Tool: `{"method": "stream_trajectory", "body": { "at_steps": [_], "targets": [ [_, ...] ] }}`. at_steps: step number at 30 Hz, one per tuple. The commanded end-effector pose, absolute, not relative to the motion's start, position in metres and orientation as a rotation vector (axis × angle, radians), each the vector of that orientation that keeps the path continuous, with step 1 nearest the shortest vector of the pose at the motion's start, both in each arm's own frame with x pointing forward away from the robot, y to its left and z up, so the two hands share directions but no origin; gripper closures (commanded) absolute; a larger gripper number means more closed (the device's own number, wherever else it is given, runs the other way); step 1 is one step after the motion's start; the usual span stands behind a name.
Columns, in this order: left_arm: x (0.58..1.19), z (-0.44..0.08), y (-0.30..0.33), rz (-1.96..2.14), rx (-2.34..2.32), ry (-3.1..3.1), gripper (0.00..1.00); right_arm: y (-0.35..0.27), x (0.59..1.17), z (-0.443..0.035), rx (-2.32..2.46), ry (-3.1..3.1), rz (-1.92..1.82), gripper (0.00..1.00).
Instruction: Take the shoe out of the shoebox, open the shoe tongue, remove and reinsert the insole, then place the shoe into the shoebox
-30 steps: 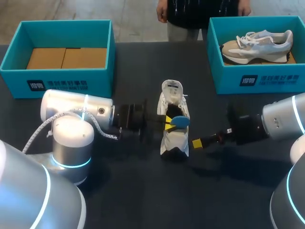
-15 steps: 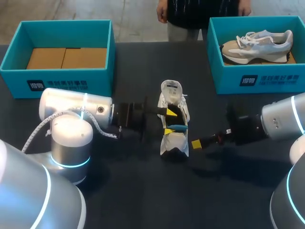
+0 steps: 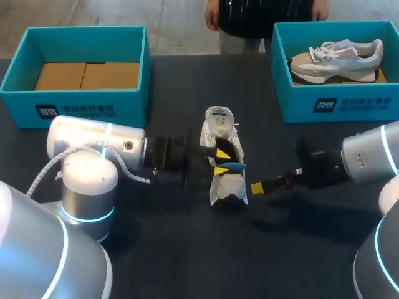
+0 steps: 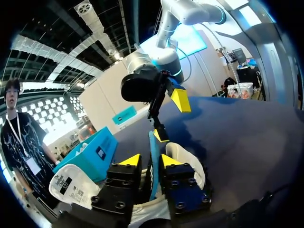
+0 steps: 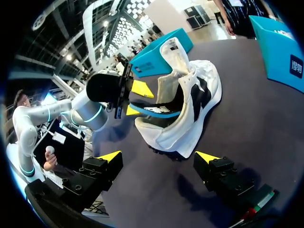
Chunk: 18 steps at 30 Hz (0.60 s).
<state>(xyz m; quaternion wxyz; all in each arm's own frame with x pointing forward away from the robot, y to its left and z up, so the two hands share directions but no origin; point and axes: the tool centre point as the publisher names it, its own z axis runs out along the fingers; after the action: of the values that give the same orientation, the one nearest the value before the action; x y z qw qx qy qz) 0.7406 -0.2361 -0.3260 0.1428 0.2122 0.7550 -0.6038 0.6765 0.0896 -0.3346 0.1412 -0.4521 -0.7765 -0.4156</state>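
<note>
The dark table (image 3: 187, 261) carries two teal boxes along its far edge. The left shoebox (image 3: 75, 109) shows a bare cardboard floor, and the right shoebox (image 3: 349, 106) holds a beige-and-white sneaker (image 3: 340, 59). Near the middle of the table, well apart from both boxes, the white shoe (image 3: 227, 190) stands on its sole. Its long axis runs from the robot toward the far edge, toe away and heel nearest the robot. Its tongue (image 3: 219, 117) is pulled up and leans toward the toe.

The left jaws reach in from the shoe's left side over the opening, parted a little. The blue insole (image 3: 232, 166) stands edgewise between their yellow fingertips (image 4: 130, 159), against one and clear of the other, with its far end down in the shoe. The right jaws sit low over the table just beside the heel's right side, spread wide and holding nothing, with the shoe ahead of them.
</note>
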Motion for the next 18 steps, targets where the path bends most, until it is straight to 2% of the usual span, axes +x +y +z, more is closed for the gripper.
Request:
{"method": "stream_trajectory", "body": {
  "at_steps": [1,18],
  "targets": [
    [0.741,-0.329,-0.239,-1.741,0.617,2.186,1.0,0.089,0.677,-0.335,-1.307,-2.243,-1.199,0.0],
    [0.757,-0.35,-0.238,-1.702,0.609,2.253,1.0,0.086,0.675,-0.336,-1.317,-2.236,-1.193,0.0]
  ]
}}
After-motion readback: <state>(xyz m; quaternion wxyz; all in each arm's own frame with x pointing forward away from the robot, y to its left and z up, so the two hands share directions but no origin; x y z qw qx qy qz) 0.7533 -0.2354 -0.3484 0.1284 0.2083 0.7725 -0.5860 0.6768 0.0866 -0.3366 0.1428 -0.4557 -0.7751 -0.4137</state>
